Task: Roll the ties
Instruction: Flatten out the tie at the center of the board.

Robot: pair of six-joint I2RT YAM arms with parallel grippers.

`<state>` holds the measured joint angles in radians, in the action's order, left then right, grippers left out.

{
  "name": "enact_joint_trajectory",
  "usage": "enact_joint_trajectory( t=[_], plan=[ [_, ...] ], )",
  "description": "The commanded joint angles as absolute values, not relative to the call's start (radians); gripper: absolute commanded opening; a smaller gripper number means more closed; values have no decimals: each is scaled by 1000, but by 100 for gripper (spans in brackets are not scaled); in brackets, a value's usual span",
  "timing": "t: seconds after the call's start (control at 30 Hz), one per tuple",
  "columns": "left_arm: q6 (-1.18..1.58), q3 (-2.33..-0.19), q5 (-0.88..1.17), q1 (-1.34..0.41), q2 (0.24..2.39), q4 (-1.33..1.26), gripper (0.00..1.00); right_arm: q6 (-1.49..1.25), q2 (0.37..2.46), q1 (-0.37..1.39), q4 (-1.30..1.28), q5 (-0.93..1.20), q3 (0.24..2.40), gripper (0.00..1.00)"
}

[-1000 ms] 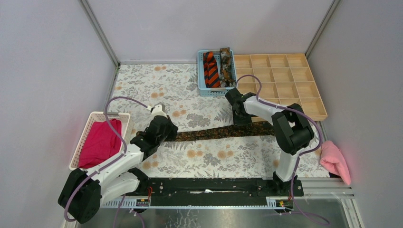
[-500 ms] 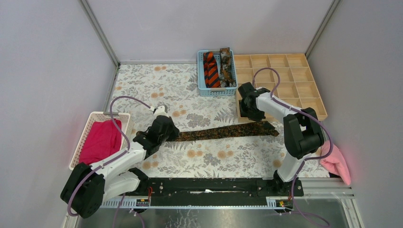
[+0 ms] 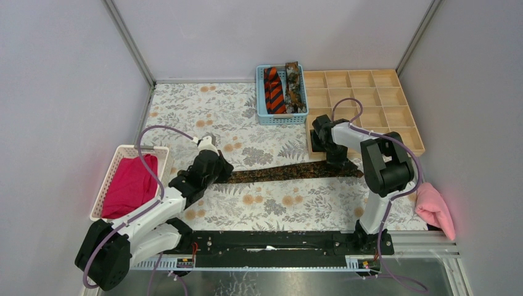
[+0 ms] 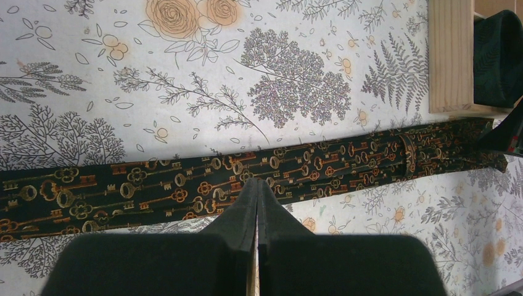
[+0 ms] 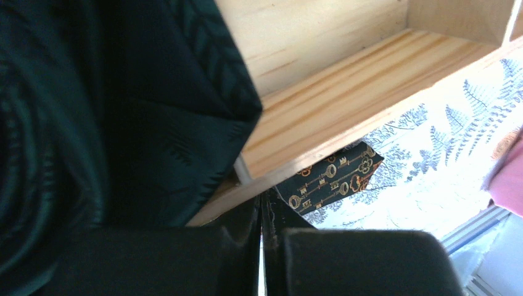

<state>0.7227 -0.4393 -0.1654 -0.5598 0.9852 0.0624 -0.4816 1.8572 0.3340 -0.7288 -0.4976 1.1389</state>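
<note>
A long dark tie with a gold key print (image 3: 290, 171) lies flat across the floral table (image 3: 203, 111). My left gripper (image 3: 222, 172) is shut at its narrow left end, and in the left wrist view its closed tips (image 4: 256, 183) sit over the tie's (image 4: 154, 191) near edge. My right gripper (image 3: 338, 161) is shut beside the tie's wide end (image 5: 333, 176), against the wooden tray's edge (image 5: 321, 123). A rolled black tie (image 5: 92, 111) fills the tray compartment there. An orange-and-black striped tie (image 3: 274, 90) and a brown mottled tie (image 3: 295, 86) lie in the blue basket (image 3: 259, 92).
The wooden compartment tray (image 3: 370, 98) takes the back right. A white basket (image 3: 114, 166) holding a magenta cloth (image 3: 129, 185) stands at the left. A pink cloth (image 3: 435, 209) lies off the table's right edge. Grey walls enclose the table.
My right gripper moved right over the tray's corner, then came down by the tie's wide end, and its jaws shut. The left arm has barely moved.
</note>
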Motion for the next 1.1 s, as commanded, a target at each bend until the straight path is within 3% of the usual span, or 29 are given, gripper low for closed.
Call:
enact_joint_trajectory(
  t=[0.0, 0.37, 0.63, 0.87, 1.07],
  plan=[
    [706, -462, -127, -554, 965, 60, 0, -543, 1887, 322, -795, -527, 1107, 0],
    [708, -445, -94, -554, 840, 141, 0, -680, 1806, 287, -936, -576, 986, 0],
    [709, -435, -97, -554, 807, 185, 0, -721, 1681, 279, -1024, -637, 1064, 4],
    [687, -637, -251, -554, 1060, 348, 0, -616, 1466, 387, -763, -438, 1013, 7],
    [744, -729, -312, -554, 1269, 321, 0, -608, 1443, 502, -648, -393, 923, 0]
  ],
)
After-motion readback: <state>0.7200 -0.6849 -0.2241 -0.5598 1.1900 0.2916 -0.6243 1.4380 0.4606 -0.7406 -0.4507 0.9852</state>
